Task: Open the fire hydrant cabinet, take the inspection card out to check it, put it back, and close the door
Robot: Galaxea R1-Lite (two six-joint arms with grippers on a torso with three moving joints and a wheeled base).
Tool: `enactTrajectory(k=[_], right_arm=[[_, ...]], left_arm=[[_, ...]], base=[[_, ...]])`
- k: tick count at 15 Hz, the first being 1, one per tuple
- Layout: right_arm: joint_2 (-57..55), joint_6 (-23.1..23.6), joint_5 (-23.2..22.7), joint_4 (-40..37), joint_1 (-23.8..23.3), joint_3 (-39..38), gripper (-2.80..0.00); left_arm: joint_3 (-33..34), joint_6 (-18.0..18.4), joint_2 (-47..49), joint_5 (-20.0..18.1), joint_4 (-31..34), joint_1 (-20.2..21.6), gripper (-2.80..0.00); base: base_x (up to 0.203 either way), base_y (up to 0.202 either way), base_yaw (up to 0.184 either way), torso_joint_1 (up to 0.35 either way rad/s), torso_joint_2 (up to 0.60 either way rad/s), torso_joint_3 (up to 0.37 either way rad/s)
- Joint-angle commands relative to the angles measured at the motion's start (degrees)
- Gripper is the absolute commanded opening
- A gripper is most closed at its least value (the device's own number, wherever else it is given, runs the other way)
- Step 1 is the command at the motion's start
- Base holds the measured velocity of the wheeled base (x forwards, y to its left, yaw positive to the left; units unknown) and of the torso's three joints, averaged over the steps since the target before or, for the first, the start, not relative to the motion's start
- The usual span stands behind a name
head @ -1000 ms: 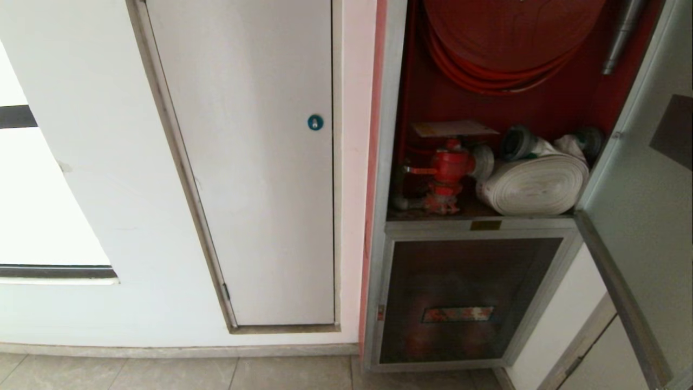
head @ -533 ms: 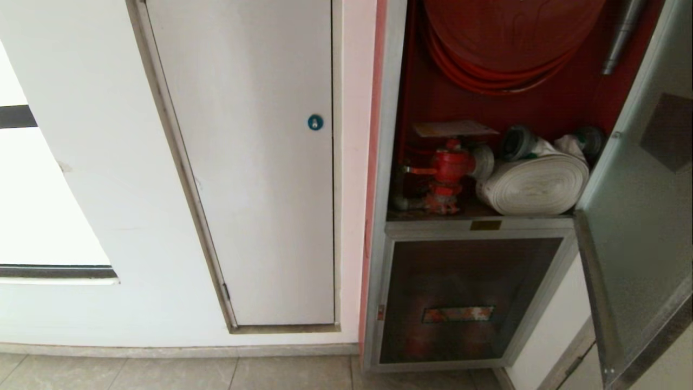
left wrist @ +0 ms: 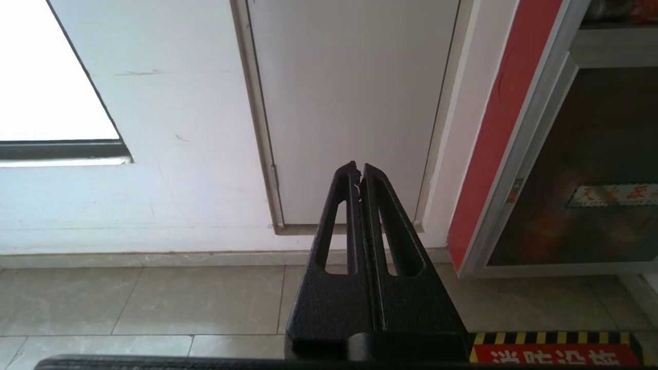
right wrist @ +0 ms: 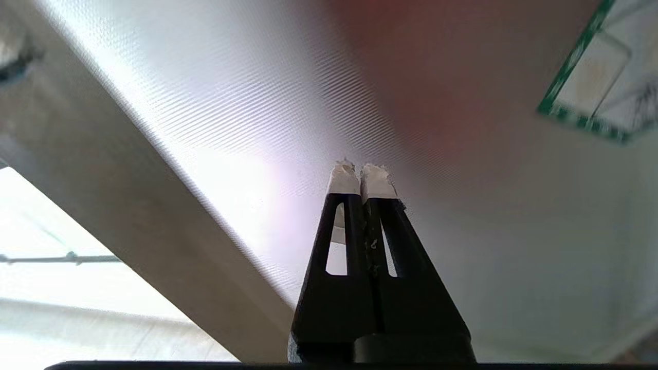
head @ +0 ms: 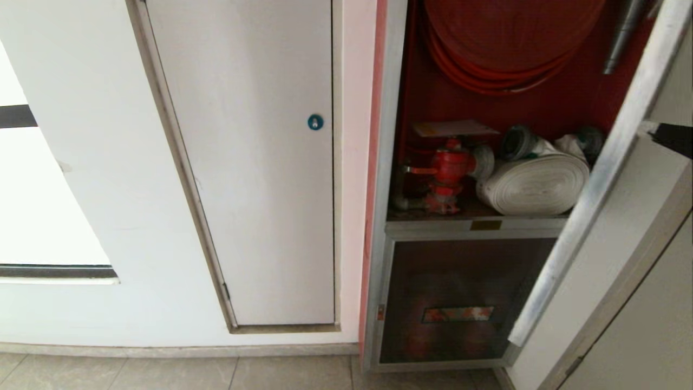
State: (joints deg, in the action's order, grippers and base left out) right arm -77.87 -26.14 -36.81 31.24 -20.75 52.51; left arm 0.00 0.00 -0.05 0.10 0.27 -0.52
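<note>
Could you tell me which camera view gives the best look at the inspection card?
The head view: the inspection card lies flat on top of the red valve inside the fire hydrant cabinet. The left and right wrist views do not show it at all.

The door point(head: 606, 216) leaves the white rolled hose point(head: 533, 184) in view.

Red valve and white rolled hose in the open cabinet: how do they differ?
The red metal valve stands upright at the compartment's left; the white rolled hose lies as a flat coil to its right and looks bulkier. The valve carries a flat white card on top; the hose carries none. Both sit on the same shelf.
</note>
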Motion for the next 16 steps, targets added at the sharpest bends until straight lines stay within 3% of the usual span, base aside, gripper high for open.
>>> enactTrajectory(k=[1,3,6,11,16], right_arm=[[-8.25,0.1,0.03,0.18,3.12,4.73,-2.8],[-14.69,0.45,1.96,-0.11,6.14,11.29,-2.8],[-23.21,2.77,8.92,-4.37,11.53,21.98,-2.8],[-33.2,5.05,18.37,-7.51,18.17,33.48,-2.8],[-37.02,7.03,21.75,-14.34,22.03,40.78,-2.8]], left_arm=[[0.0,0.0,0.05,0.06,0.0,0.0,-2.8],[0.0,0.0,0.05,0.07,0.0,0.0,-2.8],[0.0,0.0,0.05,0.08,0.0,0.0,-2.8],[0.0,0.0,0.05,0.08,0.0,0.0,-2.8],[0.0,0.0,0.05,0.01,0.0,0.0,-2.8]], base=[[0.0,0.0,0.0,0.0,0.0,0.0],[0.0,0.0,0.0,0.0,0.0,0.0],[0.0,0.0,0.0,0.0,0.0,0.0],[0.0,0.0,0.0,0.0,0.0,0.0],[0.0,0.0,0.0,0.0,0.0,0.0]])
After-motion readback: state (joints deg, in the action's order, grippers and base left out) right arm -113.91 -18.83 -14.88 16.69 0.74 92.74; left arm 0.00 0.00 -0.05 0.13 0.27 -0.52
